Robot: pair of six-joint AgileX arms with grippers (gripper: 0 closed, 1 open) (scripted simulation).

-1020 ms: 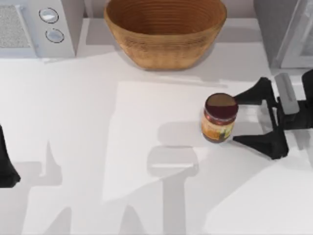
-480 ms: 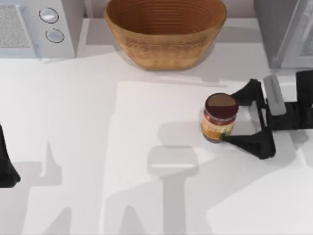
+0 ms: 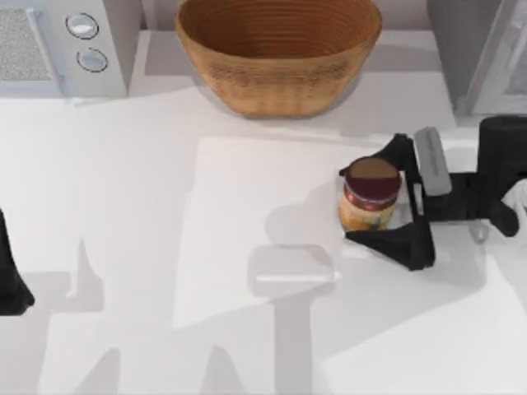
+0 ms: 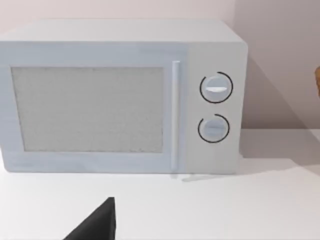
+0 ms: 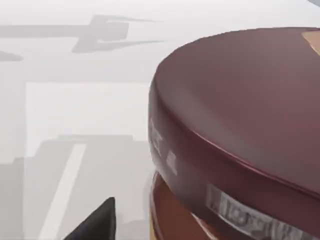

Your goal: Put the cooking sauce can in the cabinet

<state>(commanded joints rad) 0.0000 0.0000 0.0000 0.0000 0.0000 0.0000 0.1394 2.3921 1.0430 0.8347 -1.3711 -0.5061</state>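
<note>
1. Top view is showing the cooking sauce can (image 3: 370, 195) standing upright right of the table's centre, below the woven basket (image 3: 278, 54).
2. I am judging it rigid, light and smooth-sided, best gripped around the label, below the lid.
3. I am holding my right gripper (image 3: 369, 200) with fingers spread on both sides of it, not clamped.
4. I am keeping my left arm (image 3: 10, 276) parked at the left edge.

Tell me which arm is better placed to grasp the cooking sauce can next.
Right. The right gripper is open with a finger on each side of the cooking sauce can, not yet closed. The left arm sits parked at the table's far left edge.
</note>
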